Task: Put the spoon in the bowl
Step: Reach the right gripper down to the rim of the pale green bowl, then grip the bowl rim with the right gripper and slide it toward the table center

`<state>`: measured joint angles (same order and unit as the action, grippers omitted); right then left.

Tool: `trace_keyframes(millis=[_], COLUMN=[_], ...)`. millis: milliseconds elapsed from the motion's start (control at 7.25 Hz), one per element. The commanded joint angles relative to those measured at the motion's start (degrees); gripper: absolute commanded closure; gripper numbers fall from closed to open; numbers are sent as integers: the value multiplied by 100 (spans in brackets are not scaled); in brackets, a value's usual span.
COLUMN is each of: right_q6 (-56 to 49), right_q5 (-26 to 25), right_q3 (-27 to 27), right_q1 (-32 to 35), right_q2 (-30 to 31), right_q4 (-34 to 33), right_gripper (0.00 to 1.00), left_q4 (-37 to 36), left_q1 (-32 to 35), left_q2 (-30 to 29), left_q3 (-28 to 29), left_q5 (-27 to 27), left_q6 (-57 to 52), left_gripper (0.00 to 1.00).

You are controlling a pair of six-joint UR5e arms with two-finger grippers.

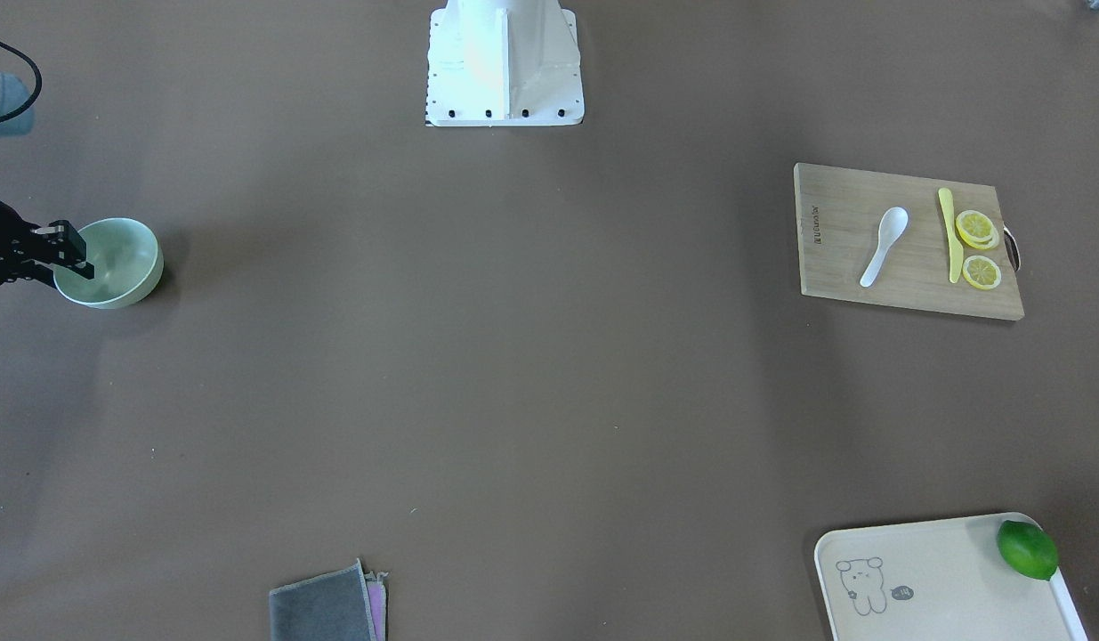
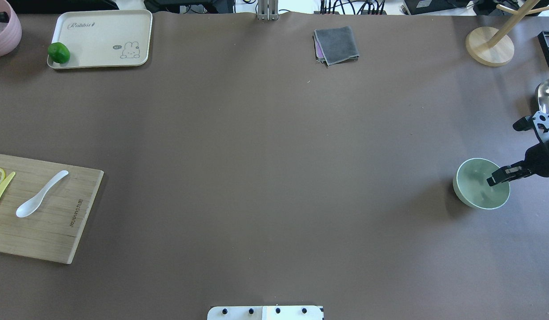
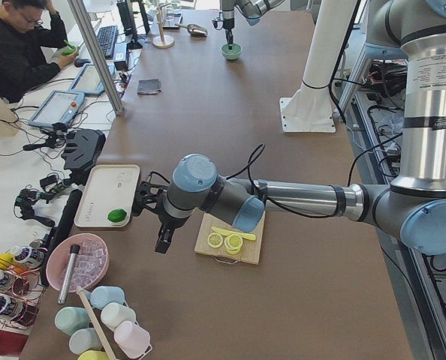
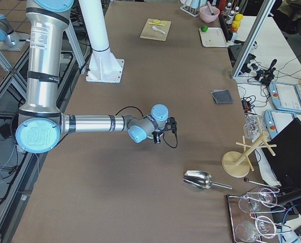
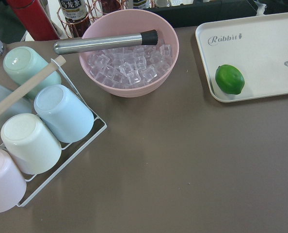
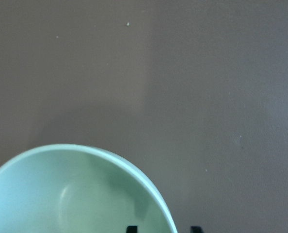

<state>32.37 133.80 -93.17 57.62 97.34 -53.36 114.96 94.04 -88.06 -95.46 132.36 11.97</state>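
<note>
The spoon (image 2: 41,194) lies on a wooden board (image 2: 56,226) at the table's (image 2: 274,178) left edge, near a yellow knife (image 2: 2,190). The bowl (image 2: 476,189) stands well apart at the right edge. The right jaws are apart, astride its rim. The left jaws hang near a tray (image 3: 106,196); their state cannot be told.

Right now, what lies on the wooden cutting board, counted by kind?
white soup spoon: 1
yellow knife: 1
lemon slices: 3, two of them overlapping
Total: 5 things on the cutting board
</note>
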Motion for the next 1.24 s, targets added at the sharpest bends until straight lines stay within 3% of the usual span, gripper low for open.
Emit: trace_keyframes(millis=[0, 276, 552, 690, 828, 966, 1103], right_q6=[32, 852, 2477, 3015, 3586, 3844, 3882], right_q5=[40, 565, 516, 141, -594, -1123, -1320], right_q3=[-156, -734, -1063, -1045, -984, -905, -818], right_q1=[21, 21, -179, -607, -1273, -1671, -1858], right_q2=[22, -117, -966, -1502, -2082, -2757, -3338], right_q4=[1, -8, -25, -51, -173, -801, -1443], right_gripper=[100, 100, 100, 100, 100, 100, 100], left_q4=[8, 8, 17, 104, 105, 105, 105], left_q1=[0, 0, 0, 0, -17, -35, -35], left_q2=[-1, -1, -1, -1, -9, -18, -53], left_q3=[-16, -16, -16, 1, 54, 98, 150], left_q5=[0, 0, 0, 9, 9, 9, 9], left_q6=[15, 7, -37, -11, -11, -2, -11], left_gripper=[2, 2, 2, 2, 2, 2, 2])
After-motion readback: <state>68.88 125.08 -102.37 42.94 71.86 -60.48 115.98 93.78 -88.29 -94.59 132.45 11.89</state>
